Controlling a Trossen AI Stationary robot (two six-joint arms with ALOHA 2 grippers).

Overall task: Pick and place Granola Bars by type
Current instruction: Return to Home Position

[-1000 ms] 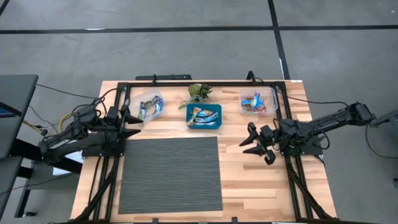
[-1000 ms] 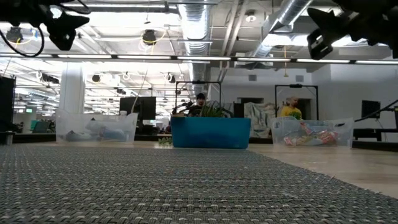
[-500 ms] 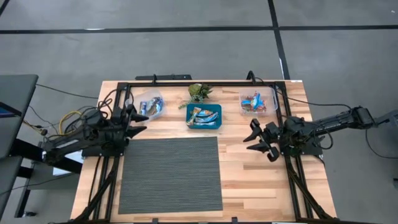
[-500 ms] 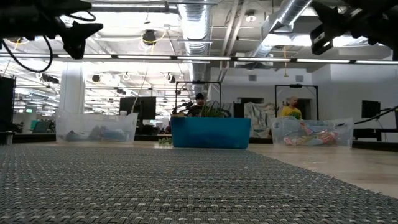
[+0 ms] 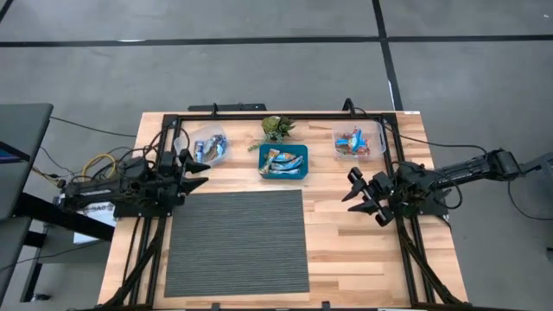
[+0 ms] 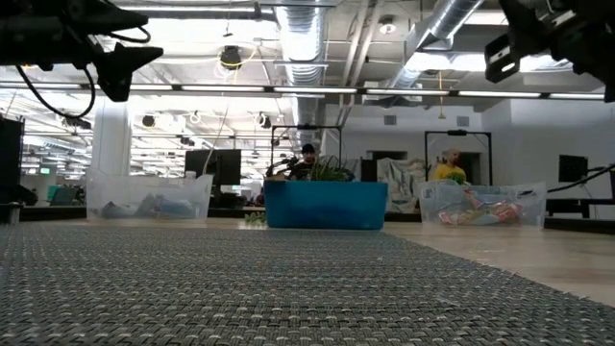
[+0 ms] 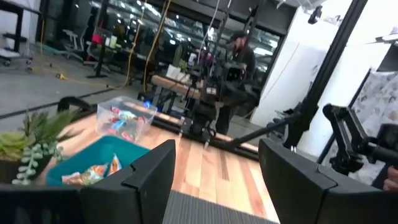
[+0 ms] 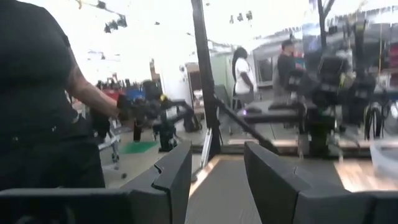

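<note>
The granola bars lie in three containers along the far side. Blue ones are in a clear bin (image 5: 210,147). Blue-and-white and orange ones are in a blue tray (image 5: 283,161) (image 7: 93,163). Red-orange ones, with some blue, are in a second clear bin (image 5: 357,142) (image 7: 124,118). My left gripper (image 5: 203,174) (image 6: 130,62) hovers open above the table's left part, just near of the blue-bar bin, empty. My right gripper (image 5: 349,187) (image 6: 500,58) hovers open over the wood on the right, near of the red-orange bin, empty.
A small green plant figure (image 5: 276,128) stands behind the blue tray. A grey woven mat (image 5: 238,242) covers the near middle of the table. A black frame rail (image 5: 285,115) runs round the table. People show in the room beyond (image 6: 309,154).
My left gripper has swung toward the table's right and a little lower, staying open. My right gripper has drawn back slightly toward the right edge. The bars and containers have kept still.
</note>
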